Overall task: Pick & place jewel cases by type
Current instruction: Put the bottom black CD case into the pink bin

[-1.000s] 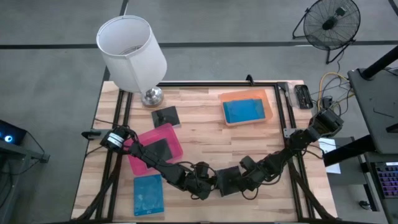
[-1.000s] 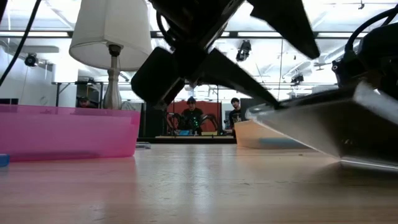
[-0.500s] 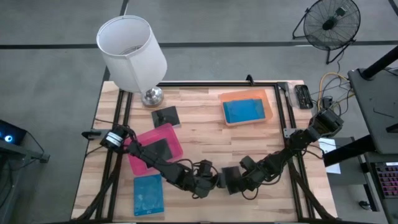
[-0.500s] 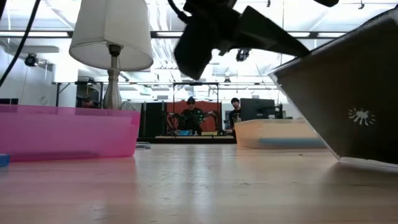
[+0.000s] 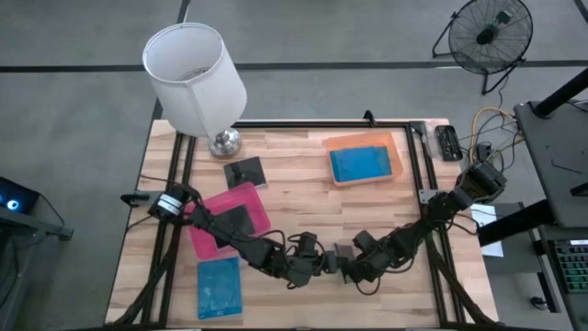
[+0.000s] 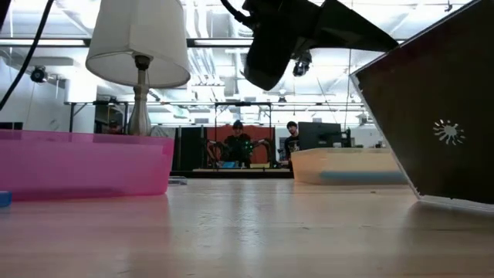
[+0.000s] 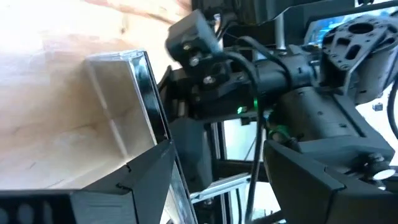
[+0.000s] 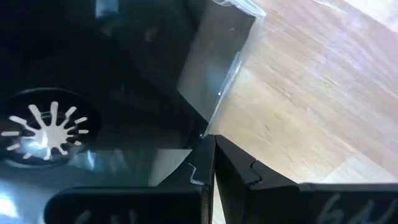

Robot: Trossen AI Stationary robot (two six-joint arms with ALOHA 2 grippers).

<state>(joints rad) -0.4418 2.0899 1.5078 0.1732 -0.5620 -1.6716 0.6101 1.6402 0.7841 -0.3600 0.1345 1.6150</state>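
The dark jewel case (image 6: 432,116) stands tilted on its edge near the counter's (image 5: 303,207) front edge, so the lift should be slow, keeping the case from slipping flat. The left hand (image 5: 317,267) reaches high from the left, fingers apart around it; the right hand (image 5: 347,268), fingers together, props it from the right.

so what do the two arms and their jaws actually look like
Both arms are dark, near-black jointed links with loose black cables. The left arm carries a white-ringed joint near its base. The right gripper has black angular jaws with small notched edges; the left gripper looks similar.
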